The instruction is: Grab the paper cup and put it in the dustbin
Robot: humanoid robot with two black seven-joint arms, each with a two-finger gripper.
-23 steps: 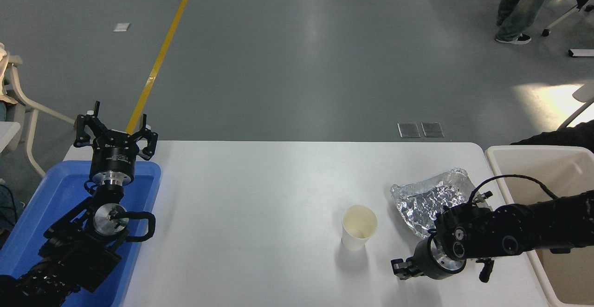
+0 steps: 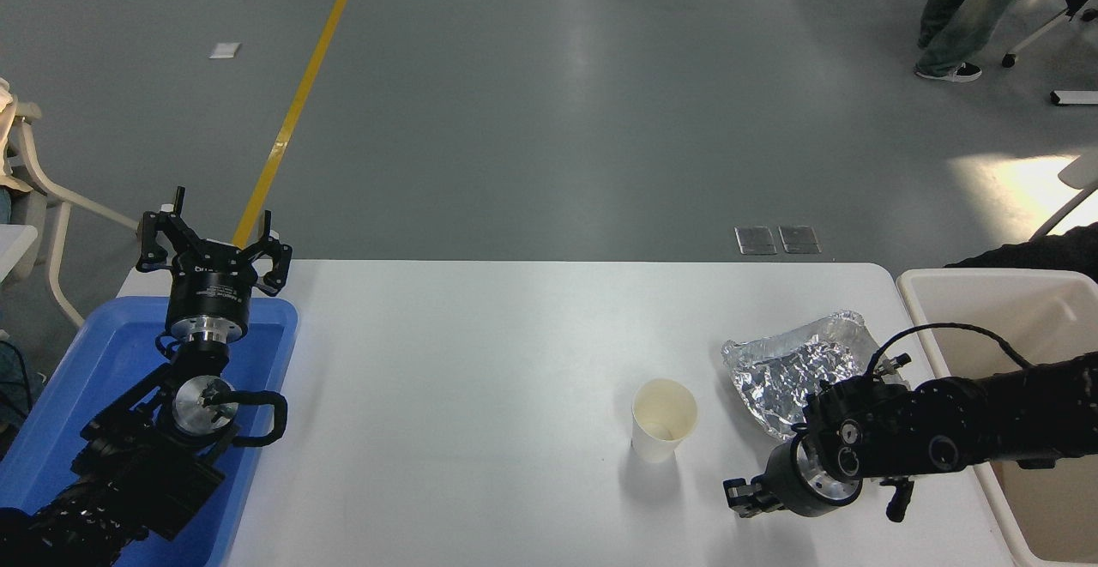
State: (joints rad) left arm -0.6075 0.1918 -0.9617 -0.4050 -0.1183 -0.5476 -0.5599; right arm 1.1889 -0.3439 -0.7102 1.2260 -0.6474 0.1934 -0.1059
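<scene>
The paper cup (image 2: pixel 663 429) stands upright on the white table (image 2: pixel 480 395), right of centre, with its cream inside showing. The dustbin (image 2: pixel 969 291), a cream-beige bin, stands off the table's right edge. My right arm reaches in from the right, over the bin's near side. Its gripper (image 2: pixel 743 497) is low over the table, a short way to the right of and nearer than the cup, apart from it. It is seen end-on, so its state does not show. My left gripper (image 2: pixel 213 245) is parked open above the blue tray at the far left.
A crumpled silver foil tray (image 2: pixel 785 370) lies just behind my right wrist, between cup and bin. A blue plastic tray (image 2: pixel 103 352) sits on the table's left end under my left arm. A person's legs (image 2: pixel 956 14) stand far off at the top right.
</scene>
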